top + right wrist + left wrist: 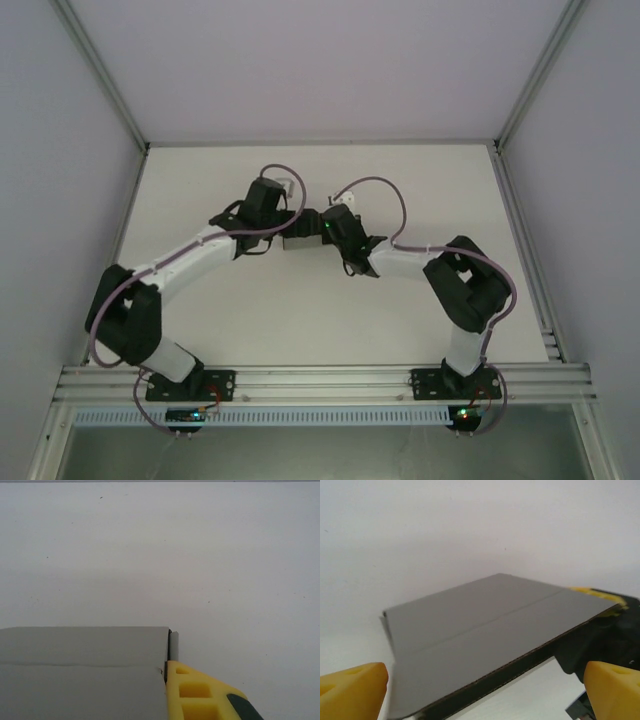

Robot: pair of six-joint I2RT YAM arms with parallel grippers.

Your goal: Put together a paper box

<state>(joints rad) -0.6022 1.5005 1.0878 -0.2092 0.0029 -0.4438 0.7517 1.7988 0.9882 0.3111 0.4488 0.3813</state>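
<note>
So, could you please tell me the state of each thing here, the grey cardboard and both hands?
paper box: not yet assembled; a nearly flat sheet with one crease showing, one end flap bent, raised off the table.
left hand: open wide, gripping nothing.
right hand: shut on the edge of the paper box.

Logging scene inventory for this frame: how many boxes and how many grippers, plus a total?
Box: 1
Grippers: 2 (left gripper, right gripper)
Total: 3
</note>
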